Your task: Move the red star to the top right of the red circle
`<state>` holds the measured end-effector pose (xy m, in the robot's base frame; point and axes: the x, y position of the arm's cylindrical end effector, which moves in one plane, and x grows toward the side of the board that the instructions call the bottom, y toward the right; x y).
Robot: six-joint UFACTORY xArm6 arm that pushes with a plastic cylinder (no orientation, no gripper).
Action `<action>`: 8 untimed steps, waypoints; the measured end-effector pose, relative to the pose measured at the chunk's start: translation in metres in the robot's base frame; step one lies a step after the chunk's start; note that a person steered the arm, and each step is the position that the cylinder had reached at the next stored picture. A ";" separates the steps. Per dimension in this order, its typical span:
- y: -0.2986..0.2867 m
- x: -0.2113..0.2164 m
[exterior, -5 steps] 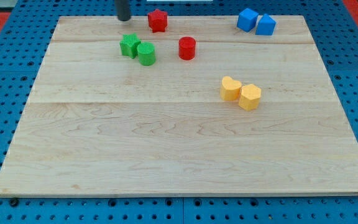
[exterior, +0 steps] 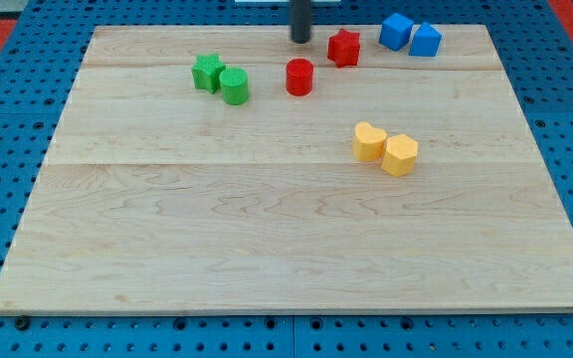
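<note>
Rod status: the arm carries no pincer, so there is nothing to spread, press together or pinch; contact is made only by my tip (exterior: pixel 300 39), which sits near the board's top edge.

Target position: the red star (exterior: pixel 343 47) lies at roughly 3 o'clock from my tip, slightly lower in the view, near but apparently not touching; the rod's dark base makes the gap hard to judge. From the red circle (exterior: pixel 299 77), the star lies at about 1 to 2 o'clock, close by and clearly apart. By that reading, the star already occupies the circle's top right, and the task appears complete or nearly so.

Governing relation: my tip stands on the star's 9 o'clock side. Any further push along that line would drive the star toward 3 o'clock, where the two blue blocks (exterior: pixel 411 34) sit close by. Only a short correction, if any, seems justified.

Other items: a green star (exterior: pixel 207 72) touches a green cylinder (exterior: pixel 234 86) at 9 o'clock from the circle. Two yellow blocks (exterior: pixel 385 147) lie together at about 4 o'clock from it, well apart.
</note>
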<state>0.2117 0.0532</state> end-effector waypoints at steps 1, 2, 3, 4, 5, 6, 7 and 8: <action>0.013 0.000; 0.043 0.030; 0.014 0.064; 0.010 0.049; 0.011 0.028; 0.063 0.023; 0.103 0.060; 0.080 0.075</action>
<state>0.2869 0.1332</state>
